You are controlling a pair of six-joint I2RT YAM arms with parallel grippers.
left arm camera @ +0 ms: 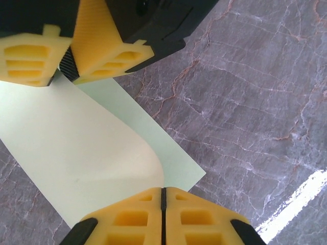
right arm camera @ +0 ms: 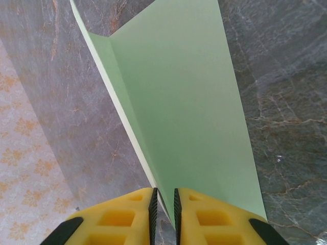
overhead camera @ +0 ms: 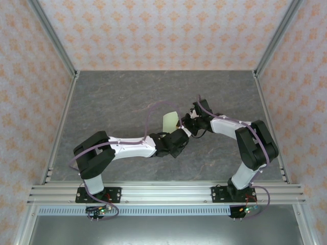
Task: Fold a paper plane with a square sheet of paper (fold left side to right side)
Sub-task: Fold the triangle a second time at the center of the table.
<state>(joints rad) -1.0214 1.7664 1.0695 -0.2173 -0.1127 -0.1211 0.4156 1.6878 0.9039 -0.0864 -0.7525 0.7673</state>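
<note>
The square sheet of paper [right arm camera: 189, 102] is plain pale green and unmarked. The left fingers [left arm camera: 127, 219] and right fingers [right arm camera: 117, 219] are bright yellow, with black at their bases. The surface [overhead camera: 117, 97] is dark grey with a marble pattern of pale and rust-brown veins. The arms [overhead camera: 130, 147] are white and black, with purple cables [overhead camera: 158, 103]. The walls [overhead camera: 163, 30] are pinkish cream with a repeating orange floral motif. The frame rails [overhead camera: 163, 194] are silver.

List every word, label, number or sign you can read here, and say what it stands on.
No readable text anywhere.
On the square sheet of paper: nothing, plain green.
On the left gripper and right gripper: yellow fingers, no markings.
On the wallpaper: an orange pattern, no letters.
On the boards at the arm bases: too small to read.
</note>
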